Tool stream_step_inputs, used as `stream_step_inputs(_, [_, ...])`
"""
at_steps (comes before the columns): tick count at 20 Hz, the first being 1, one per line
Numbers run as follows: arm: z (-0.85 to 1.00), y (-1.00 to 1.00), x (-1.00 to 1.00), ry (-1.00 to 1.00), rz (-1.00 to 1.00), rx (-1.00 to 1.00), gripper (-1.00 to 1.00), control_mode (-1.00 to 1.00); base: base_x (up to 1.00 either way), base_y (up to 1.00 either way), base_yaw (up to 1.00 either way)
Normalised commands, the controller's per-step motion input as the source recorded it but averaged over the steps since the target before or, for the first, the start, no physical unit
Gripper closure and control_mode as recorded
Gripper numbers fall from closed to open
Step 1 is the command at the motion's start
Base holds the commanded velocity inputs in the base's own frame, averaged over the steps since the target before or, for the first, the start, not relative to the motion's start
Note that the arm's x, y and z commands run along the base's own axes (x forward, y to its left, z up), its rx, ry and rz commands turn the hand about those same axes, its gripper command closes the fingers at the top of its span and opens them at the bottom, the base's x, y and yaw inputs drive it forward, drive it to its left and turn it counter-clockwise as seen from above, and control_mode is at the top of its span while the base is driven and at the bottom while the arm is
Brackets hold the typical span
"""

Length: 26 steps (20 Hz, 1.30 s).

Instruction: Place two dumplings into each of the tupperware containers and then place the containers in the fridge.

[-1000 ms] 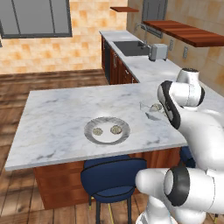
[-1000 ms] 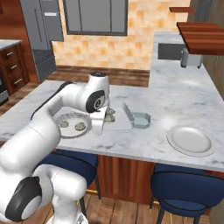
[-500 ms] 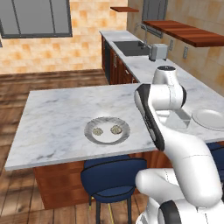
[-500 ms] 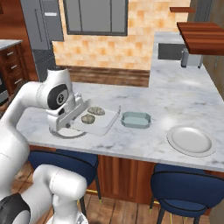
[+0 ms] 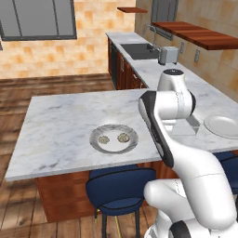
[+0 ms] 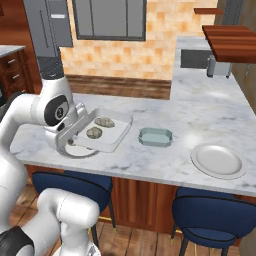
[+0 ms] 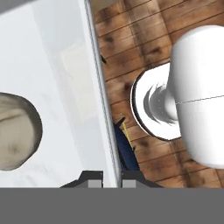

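The end effector (image 7: 105, 181) is clamped on the rim of the see-through tub (image 6: 102, 131), its tips largely cut off at the hand view's bottom edge. The tub is tilted above the worktop (image 6: 200, 120), holding two dumplings (image 6: 94, 132); the arm hides its near corner. A pale blue-green tub (image 6: 155, 136) sits beside it. Two more dumplings (image 5: 123, 137) lie on the round plate (image 5: 114, 139).

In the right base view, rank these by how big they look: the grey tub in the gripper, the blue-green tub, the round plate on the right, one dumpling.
1. Grey tub, largest, though held up nearer the camera.
2. Round plate.
3. Blue-green tub.
4. Dumpling, by far the smallest.
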Motion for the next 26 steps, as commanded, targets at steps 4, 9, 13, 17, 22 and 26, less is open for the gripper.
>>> stream_step_inputs(4, [0.01,-0.05,-0.02,-0.05,0.15,0.00,1.00,-1.00,0.00,0.00,0.00])
stream_step_inputs(9, [0.00,-0.05,-0.13,-0.08,0.02,-0.04,1.00,-1.00,0.00,0.00,0.00])
stream_step_inputs(13, [0.00,-0.02,-0.25,-0.14,0.00,-0.12,1.00,-1.00,0.00,0.00,0.00])
stream_step_inputs(17, [0.00,-0.13,-0.28,-0.12,0.03,-0.01,1.00,-1.00,0.00,0.00,0.00])
stream_step_inputs(22, [0.00,0.00,0.04,0.00,0.03,0.00,1.00,-1.00,0.00,0.00,0.00])
stream_step_inputs(26, [0.01,0.00,0.00,0.00,0.00,0.00,1.00,-1.00,0.00,0.00,0.00])
